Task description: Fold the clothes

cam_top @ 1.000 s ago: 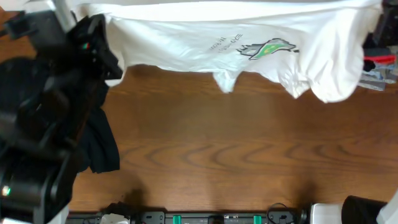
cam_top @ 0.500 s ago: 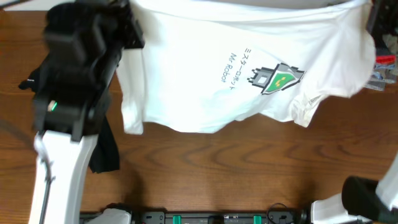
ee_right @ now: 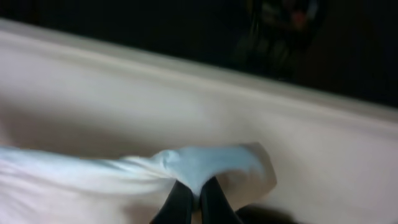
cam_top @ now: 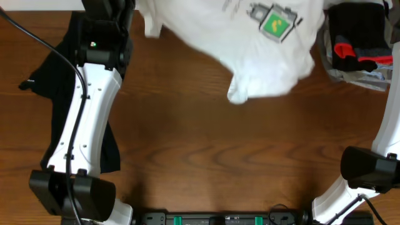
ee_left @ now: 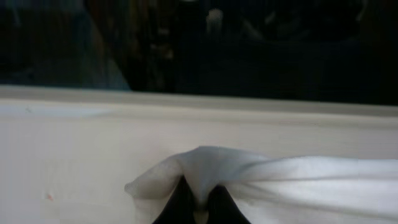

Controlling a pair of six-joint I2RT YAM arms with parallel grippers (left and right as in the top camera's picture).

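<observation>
Slipping looks like the main hazard. The left claw [ee_left: 199, 186] is closed narrowly on only a small pinched fold of the large white short-sleeved T-shirt [cam_top: 250, 50] of thin, wrinkly cloth. The right claw [ee_right: 194, 186] is closed the same way on another small fold, so a quick pull or an uneven stretch between the two could tug the cloth out of either grip. The T-shirt appears lifted and spread between them along the far edge of the brown wooden tabletop [cam_top: 219, 156], its green square print [cam_top: 275, 22] towards the far right. A loose lump [cam_top: 240, 92] reaches furthest towards the middle, and if the cloth is laid down like this, that lump could tuck under and crease the fold. The long plain black garment [cam_top: 47, 87] lies at the left edge, partly under the white left arm [cam_top: 81, 125]; a sweep that way might drag it or tangle it with the white cloth. A black-and-red item [cam_top: 353, 47], of a kind I cannot make out, crowds the far right corner just beside the shirt. Open room lies in the middle and towards the near edge, where bare wood shows.
</observation>
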